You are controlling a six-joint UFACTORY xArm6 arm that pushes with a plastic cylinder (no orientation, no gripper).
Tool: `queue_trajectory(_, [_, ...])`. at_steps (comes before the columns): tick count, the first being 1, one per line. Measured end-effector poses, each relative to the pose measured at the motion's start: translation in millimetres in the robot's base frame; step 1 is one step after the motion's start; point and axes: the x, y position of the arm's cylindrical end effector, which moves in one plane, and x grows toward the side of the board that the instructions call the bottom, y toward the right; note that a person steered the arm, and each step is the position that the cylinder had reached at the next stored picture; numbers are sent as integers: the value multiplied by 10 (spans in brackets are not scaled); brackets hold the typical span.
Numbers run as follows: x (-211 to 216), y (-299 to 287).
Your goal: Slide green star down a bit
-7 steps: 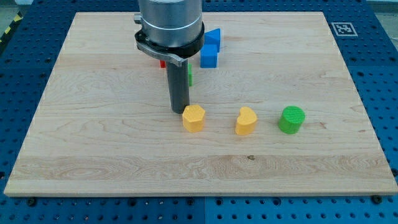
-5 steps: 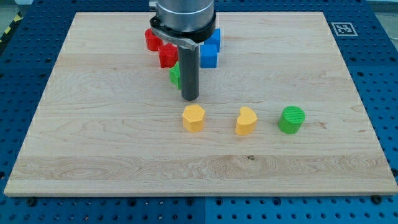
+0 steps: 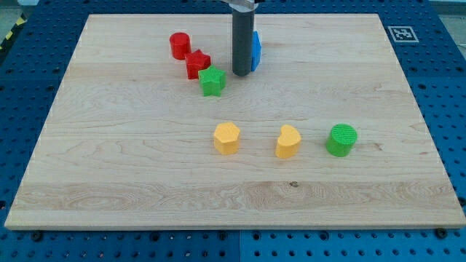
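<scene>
Behind my tip, blue blocks mostly hidden.

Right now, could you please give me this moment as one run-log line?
my tip: right of green star, apart | blue blocks: behind rod | red star: touching green star | push: not begun

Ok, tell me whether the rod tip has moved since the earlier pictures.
Yes. My tip has gone toward the view's top, away from the yellow blocks, and now sits right of the green star.
</scene>
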Motion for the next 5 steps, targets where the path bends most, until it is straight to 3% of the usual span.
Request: queue_trajectory(5, [326,-571])
